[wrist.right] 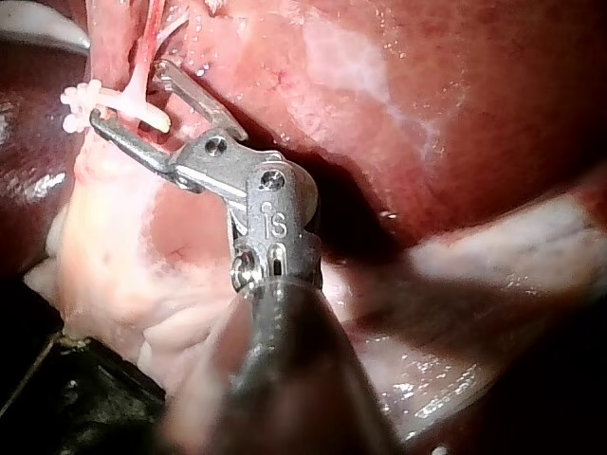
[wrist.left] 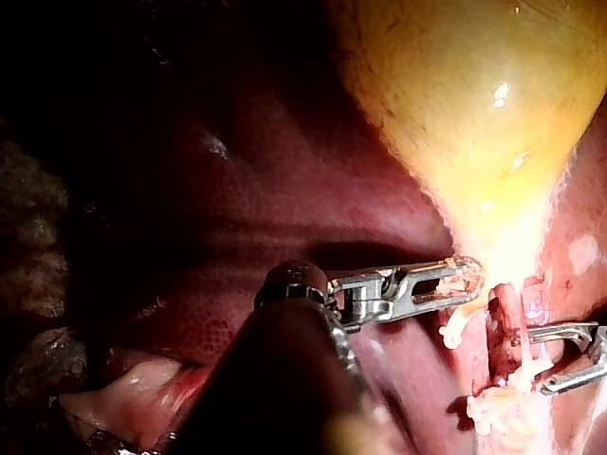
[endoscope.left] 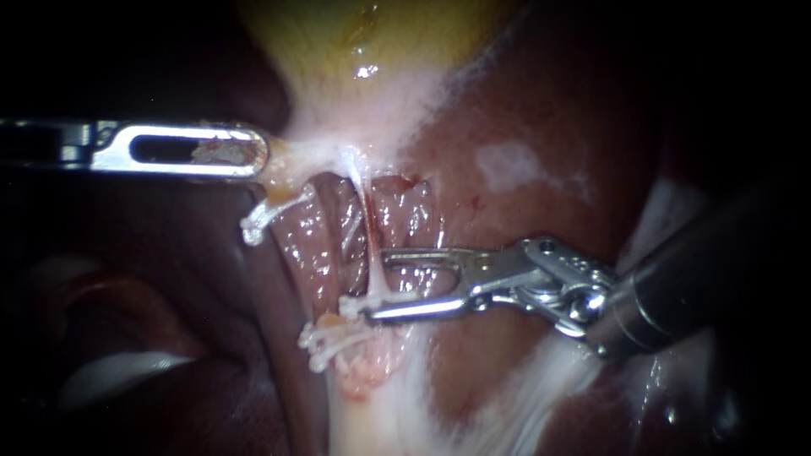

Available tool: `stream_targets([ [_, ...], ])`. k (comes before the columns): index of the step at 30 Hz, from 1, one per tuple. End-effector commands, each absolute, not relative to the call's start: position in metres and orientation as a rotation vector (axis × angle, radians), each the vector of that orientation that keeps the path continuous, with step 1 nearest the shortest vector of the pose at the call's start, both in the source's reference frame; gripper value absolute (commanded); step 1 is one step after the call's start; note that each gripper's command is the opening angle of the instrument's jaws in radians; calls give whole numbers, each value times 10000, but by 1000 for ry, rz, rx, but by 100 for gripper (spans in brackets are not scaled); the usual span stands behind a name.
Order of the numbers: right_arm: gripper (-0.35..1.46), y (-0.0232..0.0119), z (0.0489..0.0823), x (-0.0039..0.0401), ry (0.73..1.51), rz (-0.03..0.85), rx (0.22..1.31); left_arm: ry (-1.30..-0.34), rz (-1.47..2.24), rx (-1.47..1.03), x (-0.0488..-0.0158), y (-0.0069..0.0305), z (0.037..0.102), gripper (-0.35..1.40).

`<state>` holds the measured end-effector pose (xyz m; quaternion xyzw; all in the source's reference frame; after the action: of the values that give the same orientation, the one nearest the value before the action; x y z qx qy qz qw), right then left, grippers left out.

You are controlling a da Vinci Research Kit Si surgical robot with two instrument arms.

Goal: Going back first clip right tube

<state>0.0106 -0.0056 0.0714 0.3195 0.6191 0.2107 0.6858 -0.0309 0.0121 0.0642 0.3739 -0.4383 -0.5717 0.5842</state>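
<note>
Against the dark liver (endoscope.left: 524, 101), below the yellow gallbladder (endoscope.left: 355, 34): clamped on its neck with the left instrument (endoscope.left: 256, 153), jaws flat together on tissue. Gaping wide on the right instrument (endoscope.left: 378, 284), straddling the thin right tube (endoscope.left: 368, 236), gripping nothing. Already seated across that tube, a white clip (endoscope.left: 384, 297). Left to do, seemingly, only drawing the open jaws clear.

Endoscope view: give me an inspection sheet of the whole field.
Surface: liver, wet, pale patches.
Job's things: white clip across the thin right tube; upper clip and lower clip on the left tube.
Clutter: nothing seen.
Instruments: left instrument shut on the gallbladder neck; right instrument jaws open, astride the right tube at its clip.
Cables: nothing seen.
Surroundings: dark.
</note>
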Motion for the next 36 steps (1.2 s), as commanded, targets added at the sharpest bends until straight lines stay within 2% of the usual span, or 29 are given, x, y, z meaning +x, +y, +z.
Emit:
stream_targets([
  [1,50,-55,712,101,1392,457,697,-1022,-1336,873,-309,121,642,-35],
  [3,50,-55,707,89,1404,415,654,-1022,-1335,873,-308,120,643,-35],
  [13,50,-45,675,29,1356,282,525,-1023,-1334,872,-308,118,645,-35],
  [22,50,-22,630,3,1355,231,469,-1024,-1333,871,-308,118,648,-35],
  [30,50,-15,625,-3,1357,216,451,-1005,-1329,862,-314,114,660,-35],
  [36,50,-15,626,-4,1358,210,446,-995,-1324,840,-336,109,686,-35],
])
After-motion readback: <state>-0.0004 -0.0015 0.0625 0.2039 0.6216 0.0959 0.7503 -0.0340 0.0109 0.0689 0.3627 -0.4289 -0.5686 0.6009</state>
